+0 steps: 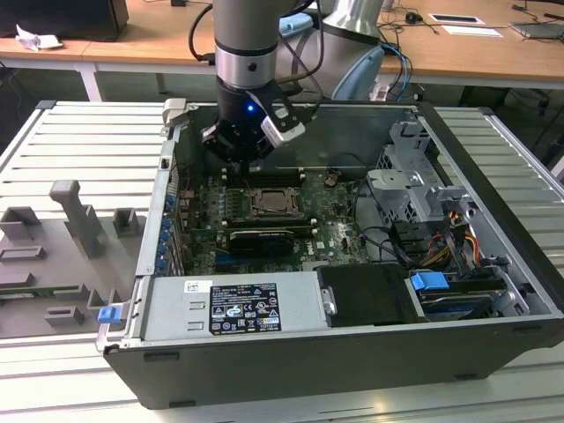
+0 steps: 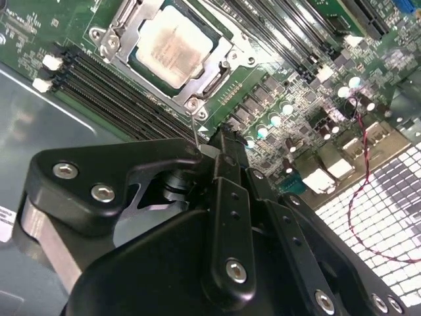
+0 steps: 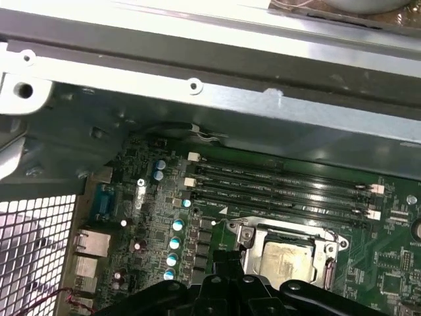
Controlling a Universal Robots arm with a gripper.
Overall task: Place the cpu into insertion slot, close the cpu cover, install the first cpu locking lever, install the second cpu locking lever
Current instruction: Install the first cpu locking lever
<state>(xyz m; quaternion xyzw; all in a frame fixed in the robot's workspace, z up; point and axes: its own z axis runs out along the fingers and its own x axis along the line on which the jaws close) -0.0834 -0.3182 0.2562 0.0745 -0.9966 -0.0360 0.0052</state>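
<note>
Above the open computer case (image 1: 493,264) in the exterior view, the gripper (image 1: 240,167) hung just behind the cpu cover (image 1: 274,202). Across both wrist views the cpu (image 2: 174,47) (image 3: 287,253) sat in the insertion slot (image 2: 139,67), cover shut over it (a thin lever (image 2: 193,131) stood beside); the gripper's fingers (image 2: 227,148) were together.

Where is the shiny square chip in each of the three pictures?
Exterior view: the cpu sits mid-board inside the open case, just below the gripper.
Second wrist view: the cpu lies framed by the cpu cover, beyond the gripper.
First wrist view: the cpu lies just past the gripper.
Shared landmark: the long black memory slots run alongside the chip.
</note>
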